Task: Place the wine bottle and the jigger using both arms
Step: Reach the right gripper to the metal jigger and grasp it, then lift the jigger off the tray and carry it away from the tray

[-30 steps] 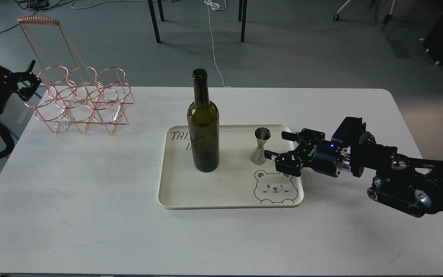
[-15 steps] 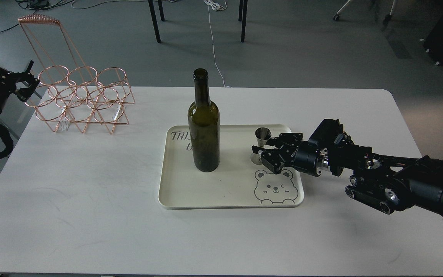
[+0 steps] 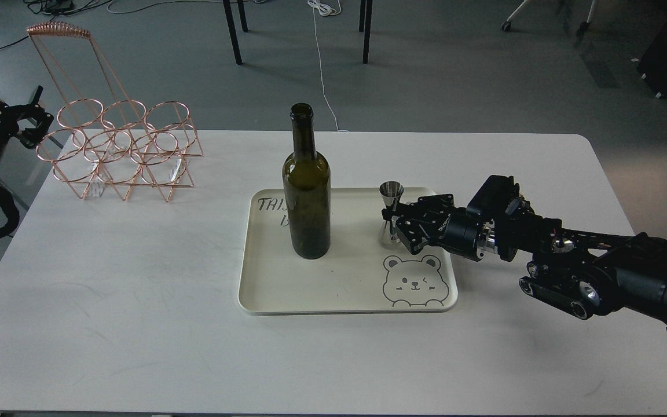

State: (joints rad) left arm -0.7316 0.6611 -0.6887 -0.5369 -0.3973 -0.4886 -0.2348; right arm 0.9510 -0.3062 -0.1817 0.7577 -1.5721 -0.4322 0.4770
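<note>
The dark green wine bottle (image 3: 307, 197) stands upright on the left half of the cream tray (image 3: 345, 309). The small silver jigger (image 3: 391, 191) stands upright on the tray's right side, above the printed bear. My right gripper (image 3: 395, 223) reaches in from the right, and its fingers are closed around the jigger's narrow waist. My left gripper (image 3: 35, 119) hangs off the table's far left edge, beside the copper rack, far from the bottle. Its two fingers look spread and hold nothing.
A copper wire bottle rack (image 3: 122, 150) with a tall handle stands at the table's back left corner. The white table (image 3: 136, 324) is bare in front of the tray. Chair and table legs stand on the floor beyond the far edge.
My right gripper moved left to the jigger and closed on its waist. The jigger now sits slightly higher and further left. My left gripper drew back a little to the left.
</note>
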